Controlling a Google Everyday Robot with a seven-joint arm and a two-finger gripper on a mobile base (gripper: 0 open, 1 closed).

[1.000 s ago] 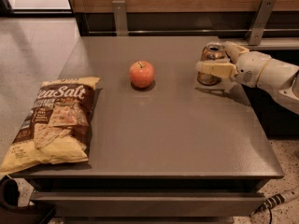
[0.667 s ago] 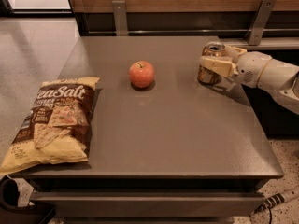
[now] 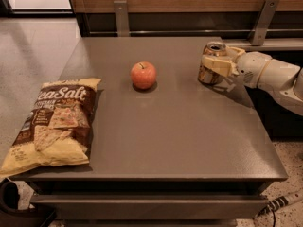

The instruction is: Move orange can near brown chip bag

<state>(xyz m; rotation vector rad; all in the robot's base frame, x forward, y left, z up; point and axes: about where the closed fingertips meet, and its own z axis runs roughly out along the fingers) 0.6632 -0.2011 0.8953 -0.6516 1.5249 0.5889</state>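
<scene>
**Orange can in the gripper's grasp, far from the chip bag**

Take the middle of the grey table (image 3: pixel 189 141) as the centre of a clock, with 12 o'clock at the far edge by the wooden wall.

The orange can (image 3: pixel 207 76) is at about 2 o'clock, near the far right part of the table top. It is upright or nearly so, and its silver top with the opening shows. I cannot tell if its bottom touches the table or is a little above it; a dark shadow lies just under it.

The gripper (image 3: pixel 213 58) is at the same place. Its cream-coloured fingers (image 3: pixel 217 65) are clasped on the can: one lies across the front of the can at middle height, the other is mostly hidden behind it. The white arm (image 3: pixel 274 77) comes in from 3 o'clock, over the right edge of the table.

The brown chip bag (image 3: pixel 54 124) lies flat at about 8 o'clock, along the left edge, with its lower corner at the front edge. It is well apart from the can.

A red apple (image 3: pixel 143 74) stands at about 11 o'clock, between the can and the bag, touching neither.
</scene>
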